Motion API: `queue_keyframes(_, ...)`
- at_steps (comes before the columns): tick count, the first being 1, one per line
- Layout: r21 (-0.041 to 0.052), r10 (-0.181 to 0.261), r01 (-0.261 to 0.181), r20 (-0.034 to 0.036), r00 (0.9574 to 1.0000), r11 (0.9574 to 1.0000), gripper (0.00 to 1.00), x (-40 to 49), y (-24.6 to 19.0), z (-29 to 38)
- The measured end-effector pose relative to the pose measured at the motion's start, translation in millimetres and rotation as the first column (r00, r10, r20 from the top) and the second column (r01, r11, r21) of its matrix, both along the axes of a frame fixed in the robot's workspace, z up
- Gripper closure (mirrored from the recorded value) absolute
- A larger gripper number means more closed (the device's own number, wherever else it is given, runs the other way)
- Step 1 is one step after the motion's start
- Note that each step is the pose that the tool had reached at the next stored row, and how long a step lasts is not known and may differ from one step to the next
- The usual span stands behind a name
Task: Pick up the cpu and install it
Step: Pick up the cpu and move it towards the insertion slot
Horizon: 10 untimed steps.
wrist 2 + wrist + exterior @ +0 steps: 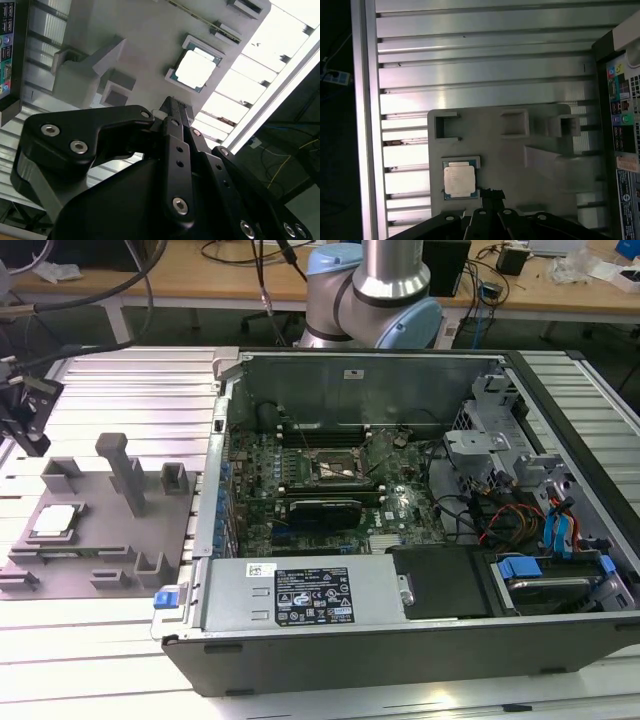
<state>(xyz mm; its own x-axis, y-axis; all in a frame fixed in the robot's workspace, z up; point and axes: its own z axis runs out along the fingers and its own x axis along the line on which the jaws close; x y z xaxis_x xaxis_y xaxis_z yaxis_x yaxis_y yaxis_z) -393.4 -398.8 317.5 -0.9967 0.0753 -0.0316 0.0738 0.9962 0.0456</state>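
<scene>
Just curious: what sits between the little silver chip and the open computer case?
In the exterior view, upright blocks of the grey tray stand between the cpu and the case.

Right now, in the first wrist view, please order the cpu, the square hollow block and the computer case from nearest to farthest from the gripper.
1. cpu, in its pocket of the grey tray, close by the gripper.
2. square hollow block, farther across the tray.
3. computer case, beyond the tray, on the ribbed table.
</scene>
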Motion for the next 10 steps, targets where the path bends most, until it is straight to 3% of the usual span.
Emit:
queue_keyframes(2,0.0000,0.000,0.000,0.0000,1.0000,1.0000,0.89,-1.8,0.0,-2.4)
queue_keyframes(6,0.0002,0.000,0.000,0.0003,1.0000,1.0000,0.89,-12.7,0.0,-13.5)
queue_keyframes(10,0.0000,0.000,0.000,0.0001,1.0000,1.0000,0.89,-16.2,-1.5,-21.6)
